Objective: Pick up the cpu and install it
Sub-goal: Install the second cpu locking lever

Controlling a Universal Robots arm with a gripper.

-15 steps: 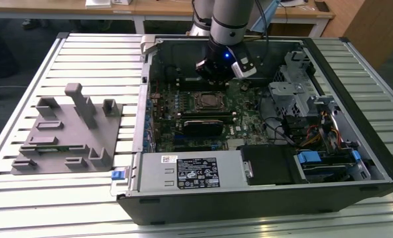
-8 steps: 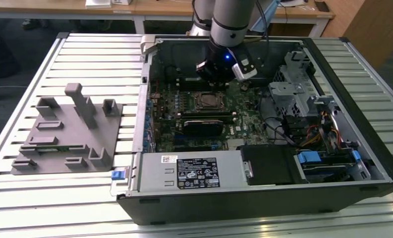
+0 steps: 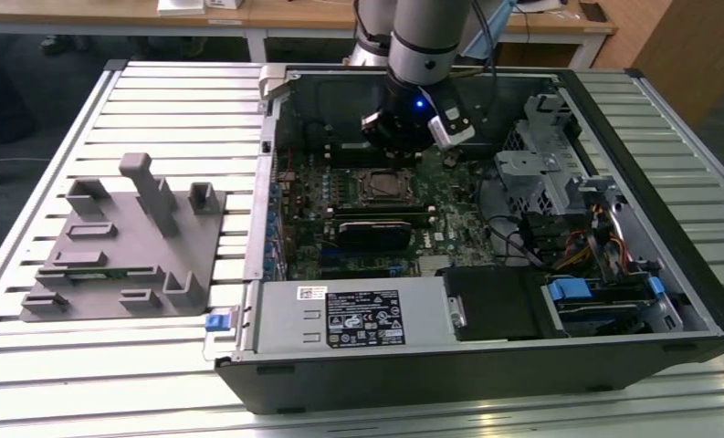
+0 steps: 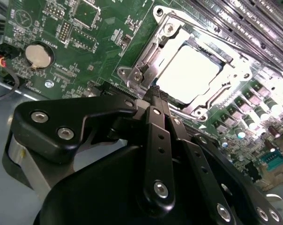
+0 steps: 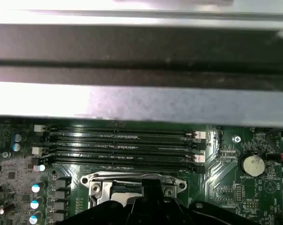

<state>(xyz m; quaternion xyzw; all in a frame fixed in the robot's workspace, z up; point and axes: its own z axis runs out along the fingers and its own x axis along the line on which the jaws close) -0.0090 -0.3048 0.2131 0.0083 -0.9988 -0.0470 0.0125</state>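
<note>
Nearest the lens in the second wrist view was the gripper, its black fingers pressed together at the tips with nothing between them. The tips hung just over the near edge of the socket. Inside the socket's metal frame lay the cpu, flat and bright, apart from the fingers. A coin cell sat well off on the green board.

In the first wrist view the dark gripper body rose at the frame's edge in front of the socket. Beyond it ran the memory slots, then the case wall.

In the exterior view the arm reached down into the open case, with its wrist above the socket. The grey holder lay well apart on the slatted table, at the exterior view's left.

By my reading, the pick and carry were done and the placing step was at or near its end, since the chip looked to be in its seat. I could not tell whether it sat fully level, nor whether the retaining frame was latched. What the work then called for was a straight, clean path for the fingers, with no sideways brush against the chip or frame.
</note>
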